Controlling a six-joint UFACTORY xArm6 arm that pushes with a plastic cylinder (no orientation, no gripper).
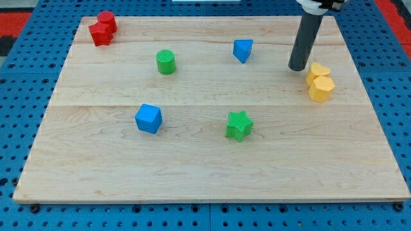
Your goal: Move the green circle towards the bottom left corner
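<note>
The green circle (166, 61) is a short green cylinder standing on the wooden board (205, 173) in the upper left part of the view. My tip (297, 67) rests on the board at the upper right, far to the right of the green circle and just left of two yellow blocks. The rod rises from the tip to the view's top edge. Nothing touches the green circle.
Two red blocks (102, 29) sit together at the board's top left corner. A blue triangular block (243, 49) lies at top centre. A blue cube (149, 119) and a green star (239, 125) lie mid-board. Two yellow blocks (320, 81) touch each other at the right.
</note>
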